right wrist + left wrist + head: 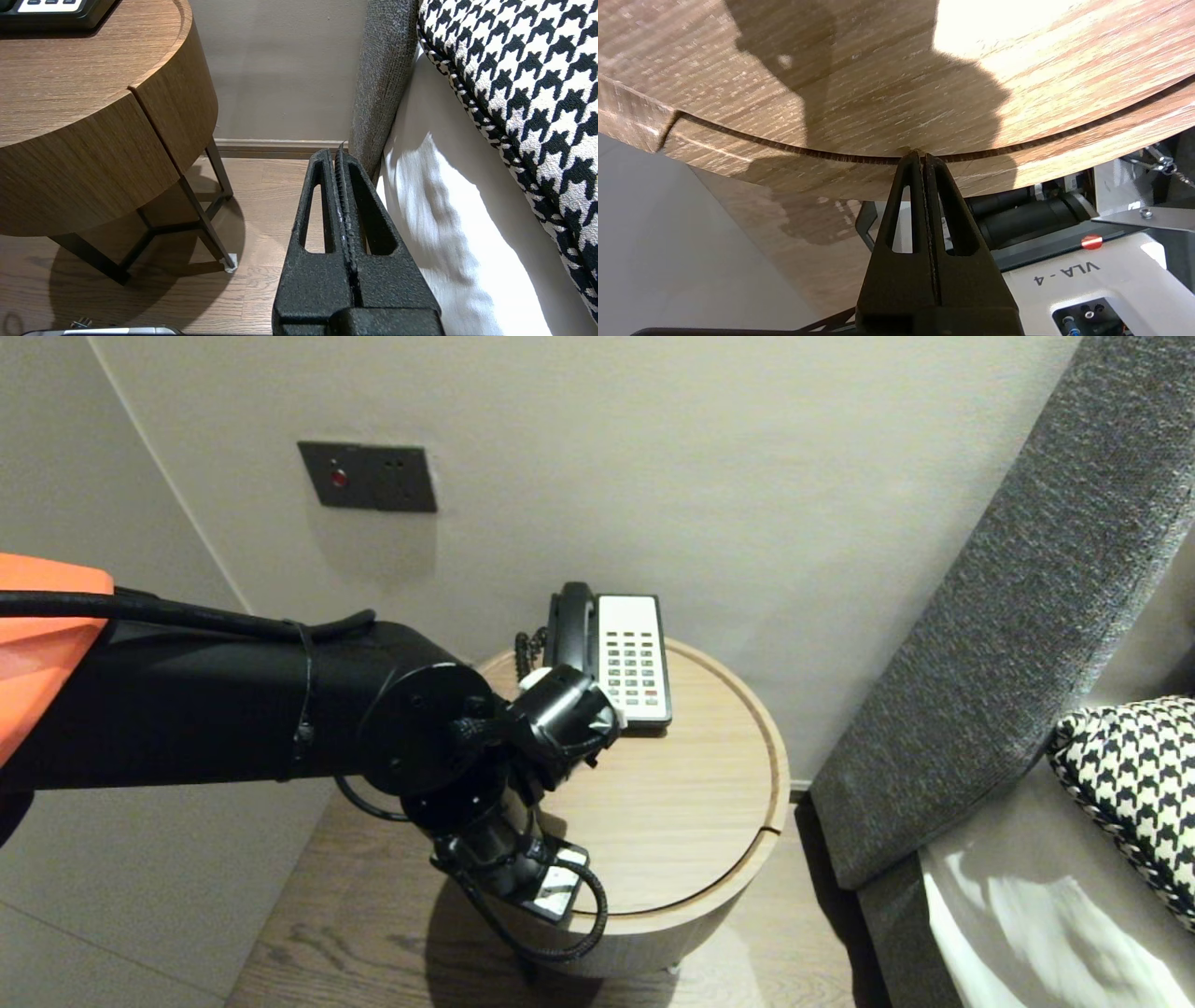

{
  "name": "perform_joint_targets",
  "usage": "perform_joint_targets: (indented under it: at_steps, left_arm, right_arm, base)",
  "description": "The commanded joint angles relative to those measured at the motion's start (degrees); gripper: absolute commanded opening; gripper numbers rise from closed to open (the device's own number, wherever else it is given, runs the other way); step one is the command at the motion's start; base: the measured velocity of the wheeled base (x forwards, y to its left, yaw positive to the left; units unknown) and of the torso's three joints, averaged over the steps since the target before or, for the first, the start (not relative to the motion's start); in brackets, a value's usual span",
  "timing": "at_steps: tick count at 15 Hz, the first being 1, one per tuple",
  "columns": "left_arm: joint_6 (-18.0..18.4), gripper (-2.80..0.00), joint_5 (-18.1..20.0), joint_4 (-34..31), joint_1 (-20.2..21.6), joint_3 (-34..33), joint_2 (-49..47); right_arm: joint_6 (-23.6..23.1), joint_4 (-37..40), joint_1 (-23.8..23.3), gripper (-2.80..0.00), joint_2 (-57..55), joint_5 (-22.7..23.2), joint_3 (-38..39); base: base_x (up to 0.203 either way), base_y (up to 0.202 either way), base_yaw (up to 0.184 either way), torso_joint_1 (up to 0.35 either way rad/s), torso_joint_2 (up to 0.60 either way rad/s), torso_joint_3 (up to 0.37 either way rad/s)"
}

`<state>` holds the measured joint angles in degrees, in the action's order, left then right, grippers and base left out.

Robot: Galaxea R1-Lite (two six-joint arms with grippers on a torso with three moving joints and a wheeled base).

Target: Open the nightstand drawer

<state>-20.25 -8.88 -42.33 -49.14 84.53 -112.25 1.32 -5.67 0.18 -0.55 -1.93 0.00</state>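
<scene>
Left claw (923,156), shut and empty, is hovering at the worktop's (691,821) near rim; telephone (633,658) is lying beyond it, lengthwise. Right claw (339,156), shut, is idling beside the worktop.

I am seeing my left arm (280,709) covering the table's (709,803) near-left edge and the handset's (571,616) lower end. The right wrist view is cutting the telephone (51,11) off at the table's far edge. Its key labels are reading too small to tell.
</scene>
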Motion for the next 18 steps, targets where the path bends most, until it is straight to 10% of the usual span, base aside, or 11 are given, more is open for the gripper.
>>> perform_joint_targets:
  at_steps: [1, 18]
  left_arm:
    - [-0.1, -2.80, 0.1, -0.3, 0.0, -0.7, 0.0]
    - [-0.7, -2.80, 1.7, 1.0, -2.3, -10.8, 5.6]
  right_arm:
    - [0.0, 0.0, 0.0, -2.80, -0.1, 0.0, 2.3]
    - [0.0, 0.0, 0.0, -2.80, -0.1, 0.0, 2.3]
  base:
    - [0.000, 0.000, 0.000, 0.000, 0.00, 0.000]
    - [0.000, 0.000, 0.000, 0.000, 0.00, 0.000]
